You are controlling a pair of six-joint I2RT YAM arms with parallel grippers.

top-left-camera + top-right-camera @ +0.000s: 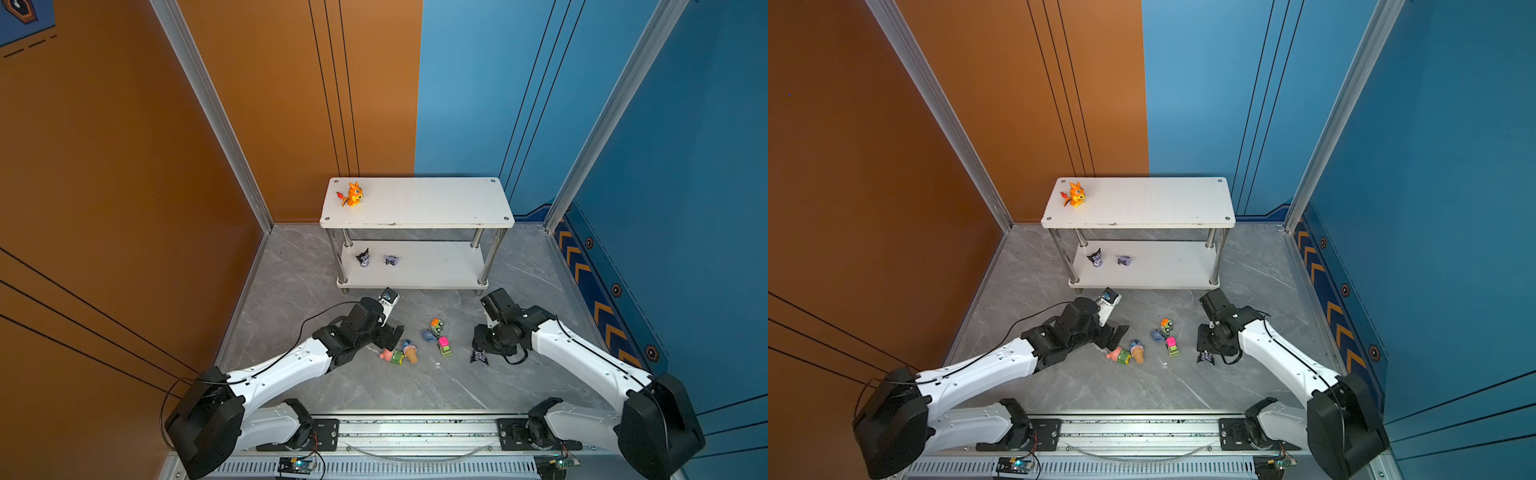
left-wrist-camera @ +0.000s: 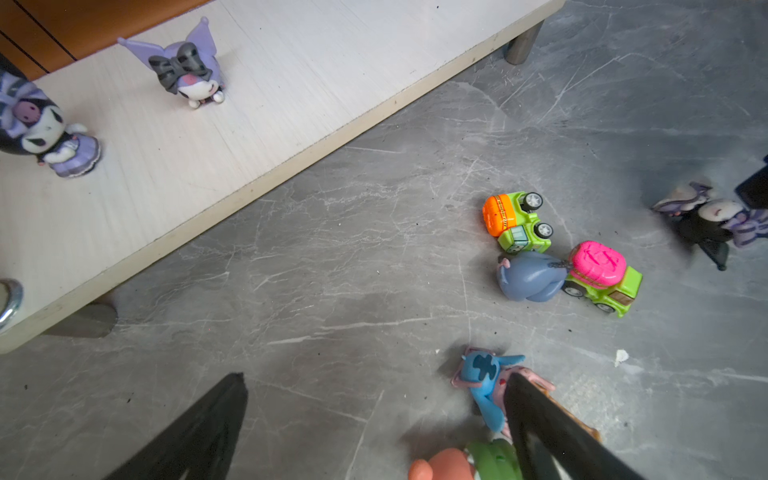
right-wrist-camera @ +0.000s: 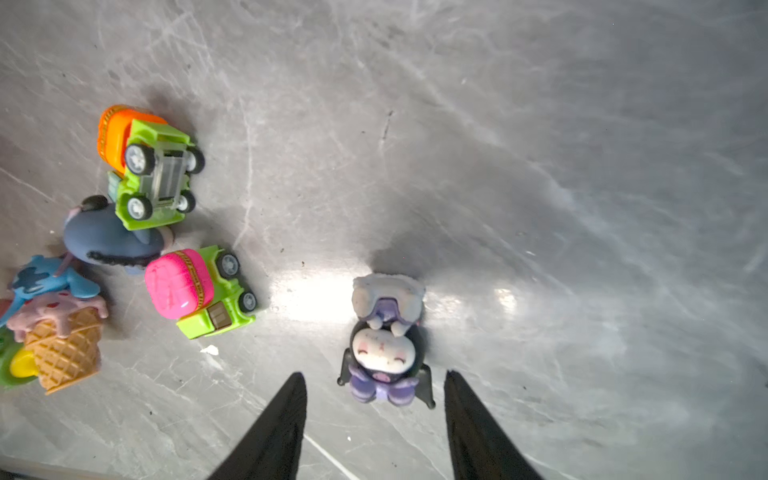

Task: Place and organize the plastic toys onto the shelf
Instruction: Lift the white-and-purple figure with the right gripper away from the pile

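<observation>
Imp lies on the floor before the shelf, between the right gripper's spread fingers, touching neither. Left gripper gapes wide beside the ice-cream creature; bare floor runs to the shelf's front edge.

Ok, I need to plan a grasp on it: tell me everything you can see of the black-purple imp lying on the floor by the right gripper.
The imp is a glossy plastic figurine with a white smiling face, shut eyes, a black hood, small dark wings, a purple bow, and a pale lilac skirt and feet. It lies face up on the grey floor, apart from the other toys. Its head sits between the open fingers of the right gripper, which do not appear to grip it.
</observation>
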